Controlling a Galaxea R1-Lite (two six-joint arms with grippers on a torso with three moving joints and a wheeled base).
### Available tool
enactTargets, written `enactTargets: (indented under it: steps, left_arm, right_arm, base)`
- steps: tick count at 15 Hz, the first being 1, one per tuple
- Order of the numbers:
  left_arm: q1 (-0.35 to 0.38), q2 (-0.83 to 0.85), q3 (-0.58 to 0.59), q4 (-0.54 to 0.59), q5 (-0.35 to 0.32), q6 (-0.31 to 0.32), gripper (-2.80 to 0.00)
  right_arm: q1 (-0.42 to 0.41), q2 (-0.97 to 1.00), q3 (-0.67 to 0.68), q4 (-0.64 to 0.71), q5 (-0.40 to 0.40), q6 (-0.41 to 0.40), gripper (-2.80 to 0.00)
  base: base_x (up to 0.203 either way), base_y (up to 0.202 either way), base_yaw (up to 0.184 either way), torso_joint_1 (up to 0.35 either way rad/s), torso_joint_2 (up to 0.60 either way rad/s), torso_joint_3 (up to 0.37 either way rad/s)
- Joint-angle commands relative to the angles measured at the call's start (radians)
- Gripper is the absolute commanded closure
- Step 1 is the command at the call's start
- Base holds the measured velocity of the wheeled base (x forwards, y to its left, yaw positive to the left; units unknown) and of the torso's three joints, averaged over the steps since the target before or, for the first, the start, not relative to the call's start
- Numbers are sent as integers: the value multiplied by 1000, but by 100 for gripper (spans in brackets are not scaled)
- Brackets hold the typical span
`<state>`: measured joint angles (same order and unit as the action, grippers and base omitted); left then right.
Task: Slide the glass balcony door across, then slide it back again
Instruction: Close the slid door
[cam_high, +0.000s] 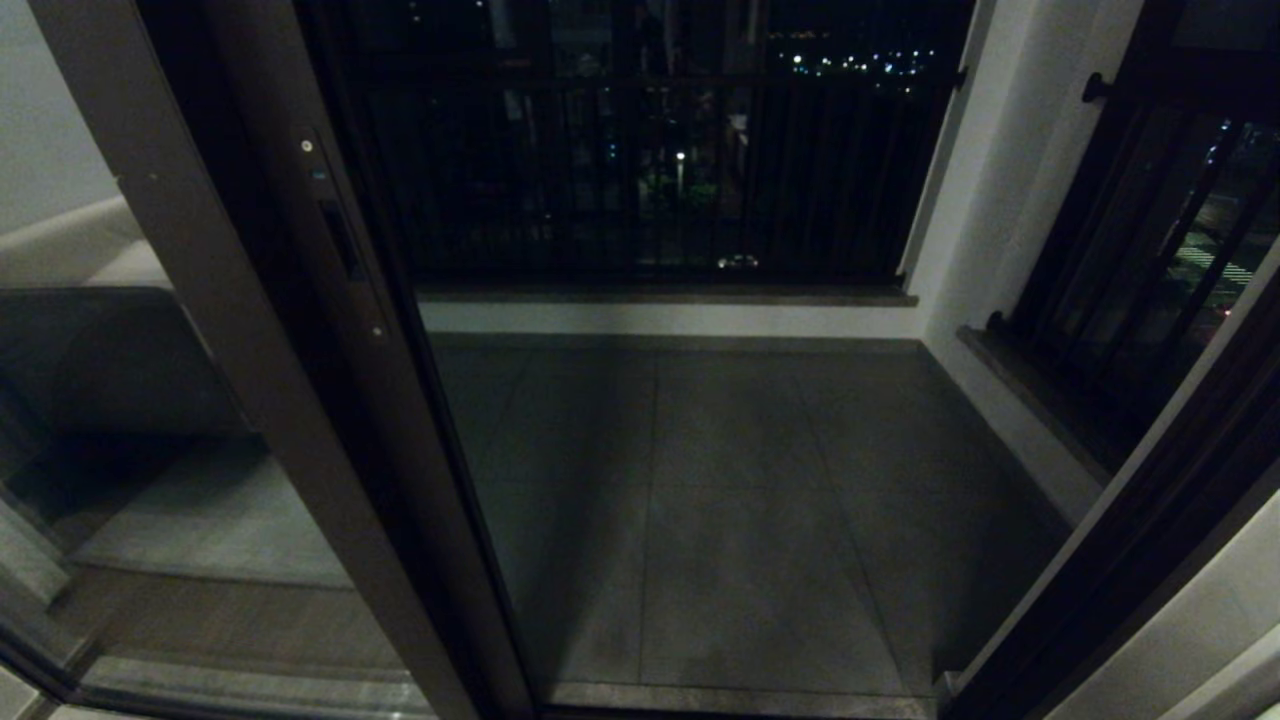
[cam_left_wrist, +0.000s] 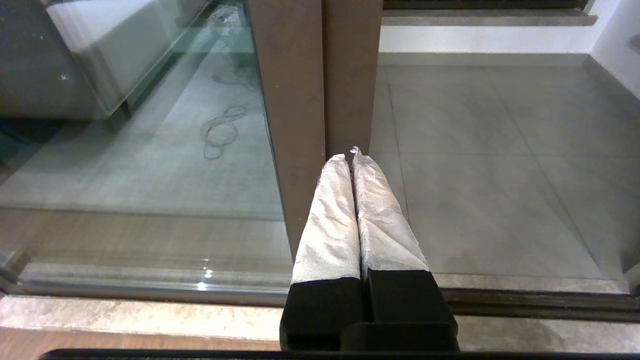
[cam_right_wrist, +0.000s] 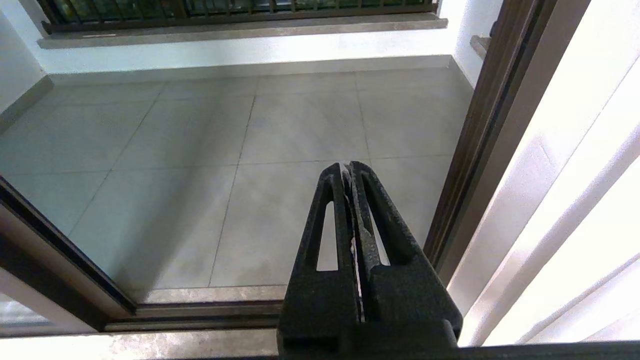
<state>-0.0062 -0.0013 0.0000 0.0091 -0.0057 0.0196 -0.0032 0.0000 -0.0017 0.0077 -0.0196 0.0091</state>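
Cloth-wrapped left end effector (cam_left_wrist: 352, 159), closed, faces brown metal door stile (cam_left_wrist: 320, 75).

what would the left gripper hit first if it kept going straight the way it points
Probably the door: the shut left gripper points at its brown stile, just beside the open doorway. How far off it is, the left wrist view cannot settle.

Door (cam_high: 345, 330) cut off at top and bottom in head view; handle slot (cam_high: 342, 240) dark, shape hard to tell. Railings (cam_high: 640, 170) nearly lost in darkness, bars hard to count. Both arms out of head view.
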Motion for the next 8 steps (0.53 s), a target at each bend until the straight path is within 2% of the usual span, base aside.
enactTargets:
  steps: [1,8]
  left_arm:
    - [0,0,2,0,0,0,0]
    - [0,0,2,0,0,0,0]
  right_arm:
    - [0,0,0,0,0,0,0]
    - [0,0,0,0,0,0,0]
  base:
    - [0,0,0,0,0,0]
    - [0,0,0,0,0,0]
